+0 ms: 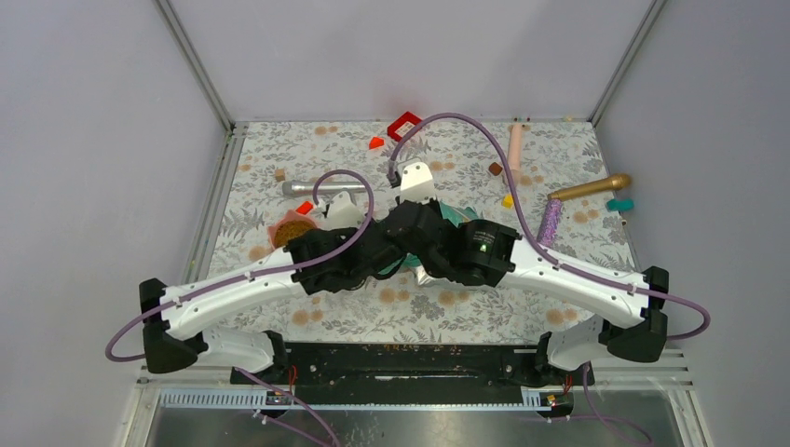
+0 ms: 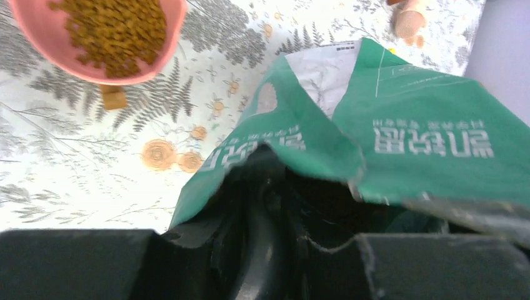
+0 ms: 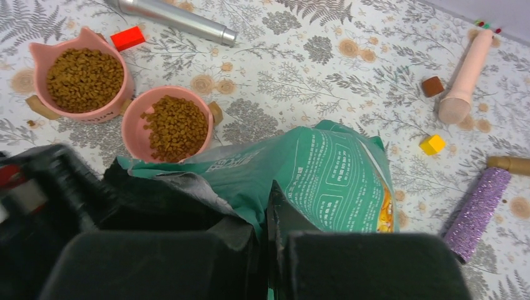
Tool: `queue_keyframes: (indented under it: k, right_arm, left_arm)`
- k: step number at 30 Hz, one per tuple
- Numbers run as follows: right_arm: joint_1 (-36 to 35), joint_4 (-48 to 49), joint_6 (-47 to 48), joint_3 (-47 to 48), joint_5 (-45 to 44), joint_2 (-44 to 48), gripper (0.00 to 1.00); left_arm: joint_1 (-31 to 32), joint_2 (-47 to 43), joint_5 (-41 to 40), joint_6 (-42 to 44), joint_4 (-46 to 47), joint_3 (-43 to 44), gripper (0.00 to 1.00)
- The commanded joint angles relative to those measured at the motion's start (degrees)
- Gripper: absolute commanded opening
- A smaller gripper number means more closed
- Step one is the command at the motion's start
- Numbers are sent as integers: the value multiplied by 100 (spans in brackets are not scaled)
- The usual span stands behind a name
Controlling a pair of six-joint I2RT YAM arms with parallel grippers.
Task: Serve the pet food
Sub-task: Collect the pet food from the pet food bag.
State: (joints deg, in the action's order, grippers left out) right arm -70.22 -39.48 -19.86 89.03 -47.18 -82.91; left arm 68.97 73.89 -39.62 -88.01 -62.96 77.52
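From above, both arms are crowding over the teal pouch point(image 1: 456, 214) at the table's point(image 1: 466, 312) middle, with kibble point(image 1: 294, 230) filling a pink bowl point(image 1: 277, 227) toward the left edge.

In the left wrist view, the pouch point(image 2: 431, 156) is draping over the left jaws, and I cannot tell their state.

In the right wrist view, the right jaws are pinching the pouch's point(image 3: 337, 175) edge. Kibble point(image 3: 177, 127) is sitting in a cat-eared bowl point(image 3: 94, 115) and a round bowl point(image 3: 134, 128) just beyond it.

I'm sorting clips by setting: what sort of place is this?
Probably a lab test booth: plain grey walls box in a floral-covered table, two robot arms are bolted at its near edge, and loose props such as a red block litter it.
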Motion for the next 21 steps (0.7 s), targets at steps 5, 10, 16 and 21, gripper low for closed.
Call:
queue_keyframes:
  k: [5,10,16,21]
  right_arm:
    - [-20,834,-470,-574,-397,786,0]
    - [22,882,-759,-944,-504,1069,0]
    - [25,1039,-739,-1211,-626,1314,0]
    - [23,1025,-561,-1273,-772,1468,0]
  left_arm:
    - [-368,-1259,822,340,3583,-2245,0]
    - [-376,-2199,939,-39,4919,-3413,0]
    - [-371,-3030,1053,-190,4988,-3840,0]
    - [-375,-3443,1018,-224,4305,-3715,0]
